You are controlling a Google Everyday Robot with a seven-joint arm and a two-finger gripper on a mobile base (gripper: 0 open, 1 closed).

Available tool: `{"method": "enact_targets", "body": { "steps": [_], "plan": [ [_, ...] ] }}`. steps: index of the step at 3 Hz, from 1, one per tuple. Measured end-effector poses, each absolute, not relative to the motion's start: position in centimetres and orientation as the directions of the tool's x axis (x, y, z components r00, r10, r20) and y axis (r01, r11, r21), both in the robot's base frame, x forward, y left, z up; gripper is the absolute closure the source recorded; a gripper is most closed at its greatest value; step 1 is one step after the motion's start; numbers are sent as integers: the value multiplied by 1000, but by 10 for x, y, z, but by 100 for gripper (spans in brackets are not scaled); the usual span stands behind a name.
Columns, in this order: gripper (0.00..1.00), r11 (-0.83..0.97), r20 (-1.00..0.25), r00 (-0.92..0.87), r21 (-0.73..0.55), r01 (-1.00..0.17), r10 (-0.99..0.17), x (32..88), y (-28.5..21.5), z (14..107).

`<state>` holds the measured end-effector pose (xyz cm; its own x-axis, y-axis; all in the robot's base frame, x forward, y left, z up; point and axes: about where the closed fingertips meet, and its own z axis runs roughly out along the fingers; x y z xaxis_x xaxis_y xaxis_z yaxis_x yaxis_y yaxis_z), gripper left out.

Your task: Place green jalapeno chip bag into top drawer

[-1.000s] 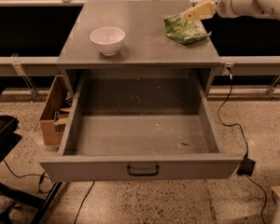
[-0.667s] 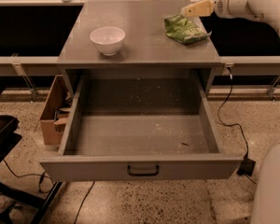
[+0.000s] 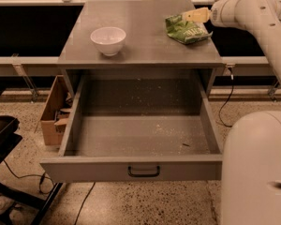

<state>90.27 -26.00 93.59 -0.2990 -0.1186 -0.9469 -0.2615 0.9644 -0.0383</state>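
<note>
robot body: pale casing filling the nearest right corner, well in front of and to the right of the white bowl.
top drawer: pulled fully out, below and in front of the white bowl; the black handle sits at the middle of its front panel, and the floor holds only crumbs.
cardboard box: on the ground, to the left of and below the white bowl, beside the drawer's left wall.
bench: grey top that carries the white bowl left of centre.
green jalapeno chip bag: lies flat on the bench, well to the right of the white bowl and a little farther back, not in the drawer.
bag long axis: by my judgement roughly left to right, slanting toward the near right.
tool: right of the white bowl at the bag's far edge, pointing left; I cannot tell its state or whether it touches the foil.
key relation: the bag lies just on the near side of the tool and under it, so the drawer is forward and down from there.
change from a second ago: the tool has crept left along the bag's far edge and more of the robot body shows; bag, bowl and drawer have stayed put.
</note>
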Motion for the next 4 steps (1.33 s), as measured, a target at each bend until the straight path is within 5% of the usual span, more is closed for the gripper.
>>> {"method": "enact_targets", "body": {
  "steps": [3,4],
  "plan": [
    [2,957,-898,-437,79,-277,-53,936,-236,853],
    [24,950,-885,-461,83,-301,-68,941,-224,835]
  ]
}}
